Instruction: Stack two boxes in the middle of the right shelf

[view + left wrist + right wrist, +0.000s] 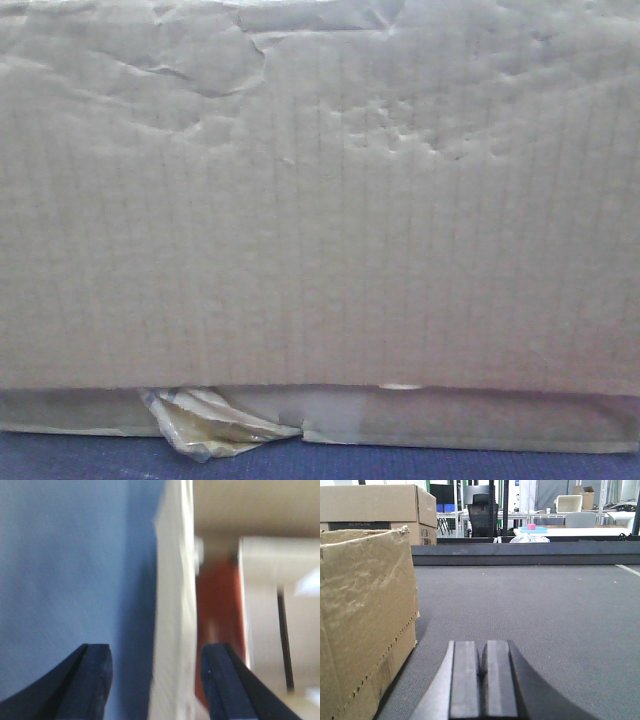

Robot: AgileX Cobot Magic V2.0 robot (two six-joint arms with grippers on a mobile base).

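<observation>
front view: wrinkled box; left tool apparently spread, right tool pressed together, empty.

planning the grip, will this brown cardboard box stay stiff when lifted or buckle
Likely to flex: the cardboard box has a creased, dented face. Its tape flap is torn, so the bottom seam may be weak. It looks wide, so a push would probably slide it, not tip it.
</observation>
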